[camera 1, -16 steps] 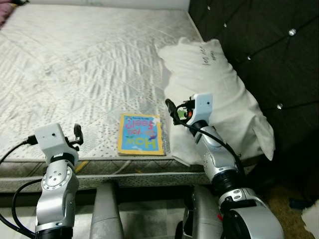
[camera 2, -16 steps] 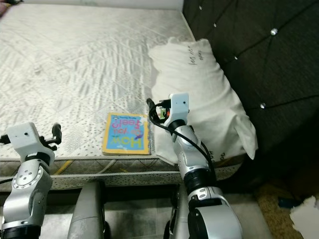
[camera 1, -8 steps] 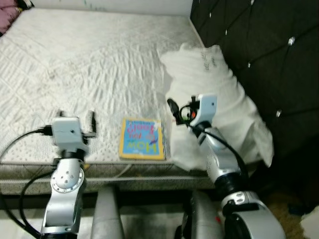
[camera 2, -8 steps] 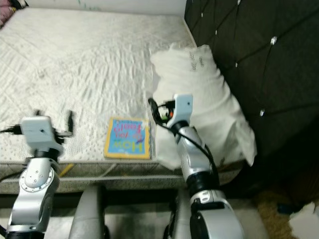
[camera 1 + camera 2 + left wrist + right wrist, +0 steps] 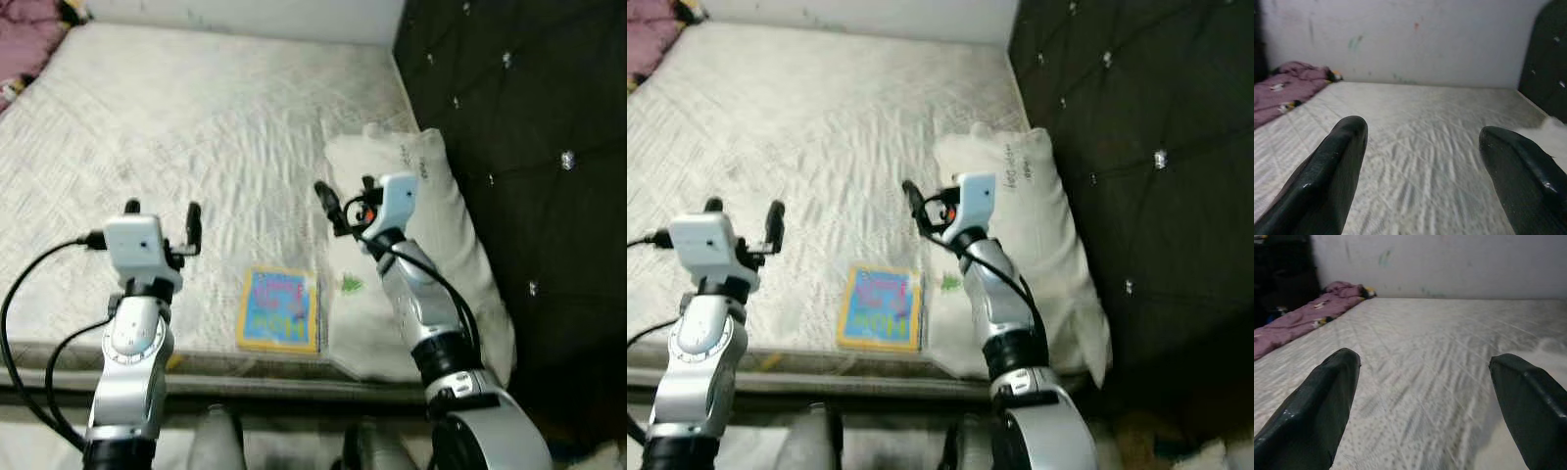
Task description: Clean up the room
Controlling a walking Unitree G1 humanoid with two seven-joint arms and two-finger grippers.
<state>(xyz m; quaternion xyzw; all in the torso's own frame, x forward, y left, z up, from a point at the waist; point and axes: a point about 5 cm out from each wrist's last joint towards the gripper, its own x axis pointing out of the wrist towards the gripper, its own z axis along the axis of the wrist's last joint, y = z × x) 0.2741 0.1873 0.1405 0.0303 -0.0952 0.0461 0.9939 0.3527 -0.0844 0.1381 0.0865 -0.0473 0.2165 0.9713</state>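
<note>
The children's book (image 5: pixel 280 310) lay flat, cover up, on the bare mattress (image 5: pixel 196 127) close to its near edge, just beside the white pillow (image 5: pixel 431 264) to its right and between the two raised arms. Its long axis ran from the near edge toward the far wall, and the cover lettering read inverted from the head camera, so the top of the book appeared to point toward the robot. The left pincer (image 5: pixel 162 209) hovered above the mattress to the left of the book, fingers spread wide and holding nothing. The right pincer (image 5: pixel 342 198) hovered above the inner edge of the pillow, beyond the book's far right corner, likewise spread and empty. Both wrist views looked along the quilted mattress toward the far wall (image 5: pixel 1415 39). The step in hand was judged to be the raising of both pincers. For a sound grasp, one pincer should descend over a short edge, with its fingers aligned across the thin dimension; since the book lay flush on soft fabric, sliding it slightly past the mattress edge would likely expose a lip to pinch. Contact with the pillow should be avoided. At the far left corner lay a crumpled purple blanket (image 5: pixel 1298 320), presumably a later item.
</note>
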